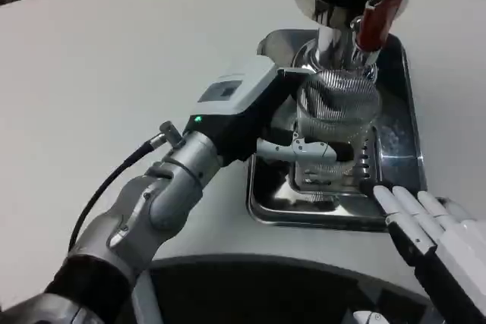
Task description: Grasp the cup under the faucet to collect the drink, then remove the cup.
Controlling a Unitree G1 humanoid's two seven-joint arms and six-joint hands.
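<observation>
Head view, and the left hand (304,138) is right in there, its white back turned up, a small green light glowing at the wrist, fingers wrapped round the ribbed clear cup (338,108). That's a firm hold: white and black fingers curl across the lower front of the cup. Directly above the hand, the cup's mouth sits under the faucet (351,42), a chrome spout with a red lever (376,17) just off to its far side. Beneath the hand lies the metal drip tray (266,206), the slotted grate showing under the fingers, and the cup is held in the air above the tray. Whether any drink is in the cup, I cannot tell. Out from there, nearer the robot and to the right, the right hand (437,237) rests at the tray's near corner, fingers straight and side by side, holding nothing. All around, the white table (114,73).
</observation>
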